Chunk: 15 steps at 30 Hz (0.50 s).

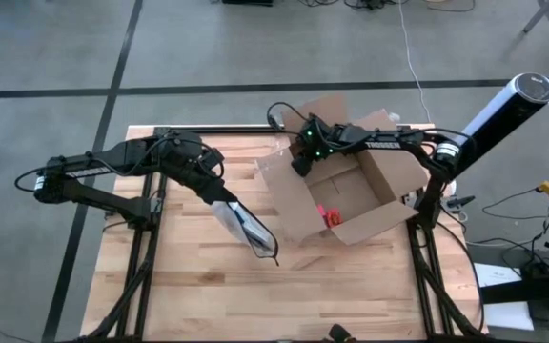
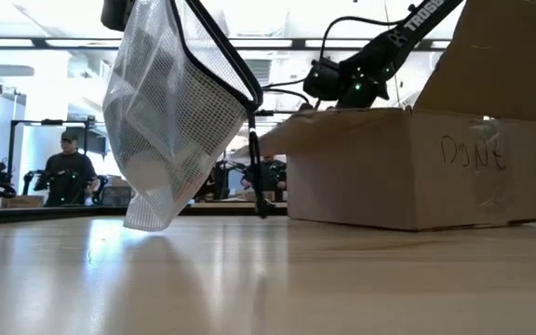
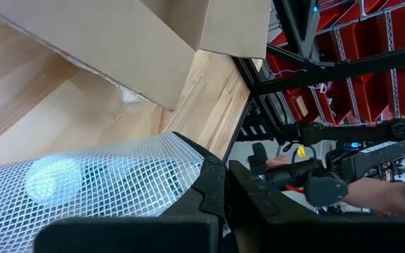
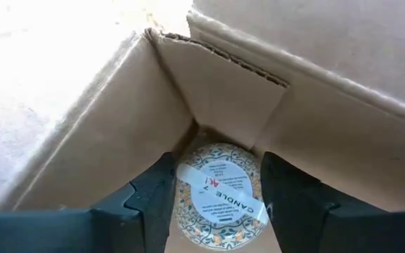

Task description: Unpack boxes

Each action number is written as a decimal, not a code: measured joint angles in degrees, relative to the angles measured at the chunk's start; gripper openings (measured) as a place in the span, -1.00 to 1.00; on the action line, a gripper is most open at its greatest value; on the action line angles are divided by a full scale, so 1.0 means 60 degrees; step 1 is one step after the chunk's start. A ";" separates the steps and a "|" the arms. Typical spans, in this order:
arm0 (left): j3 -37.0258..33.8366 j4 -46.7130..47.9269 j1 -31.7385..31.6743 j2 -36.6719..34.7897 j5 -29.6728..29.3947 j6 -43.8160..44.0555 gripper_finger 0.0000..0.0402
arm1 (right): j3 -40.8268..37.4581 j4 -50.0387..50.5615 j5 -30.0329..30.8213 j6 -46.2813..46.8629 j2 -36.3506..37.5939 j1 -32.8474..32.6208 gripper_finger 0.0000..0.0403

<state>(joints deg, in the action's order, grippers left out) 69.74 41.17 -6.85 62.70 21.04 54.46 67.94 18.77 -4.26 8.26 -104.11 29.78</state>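
The brown cardboard box (image 1: 336,195) stands open at the table's far right, its flaps up. My right gripper (image 4: 216,190) reaches down into the box's far left corner, where a round candle tin (image 4: 220,193) with a white label lies on the box floor between its fingers. My left gripper (image 1: 219,195) is at the table's middle left, shut on a translucent mesh zip pouch (image 2: 170,121). A small red thing (image 1: 330,215) lies inside the box. My left gripper pinches the pouch's black zip edge (image 3: 206,172) between its two fingers, slanting down from the table's left. The pouch hangs tilted below the fingers, its lower corner (image 2: 147,221) close above the table. My right gripper has one finger (image 4: 157,186) on each side of the tin's round wall, coming from above and slanting down. The tin rests on the box floor in the corner.
The box walls (image 4: 104,126) and raised flaps (image 2: 501,56) close in around my right gripper. Bare wooden table (image 1: 255,295) lies along the near side. People (image 2: 68,172) stand in the room beyond the table.
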 joint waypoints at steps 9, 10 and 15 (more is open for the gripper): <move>-0.0001 0.0018 0.0000 0.0000 0.0000 -0.0017 -1.00 | 0.0027 0.1991 -0.0417 -0.0370 0.0095 0.0000 -0.36; -0.0001 0.0025 0.0000 0.0000 0.0000 -0.0042 -1.00 | 0.0046 0.2200 -0.0601 -0.0402 0.0088 -0.0001 -0.37; -0.0001 0.0036 -0.0003 0.0000 0.0000 -0.0172 -1.00 | 0.0117 0.3412 -0.0387 -0.0574 0.0413 -0.0026 -0.41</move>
<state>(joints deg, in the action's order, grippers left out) 69.73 41.39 -6.87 62.70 21.04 53.43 68.64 39.24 -6.59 4.81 -101.63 29.63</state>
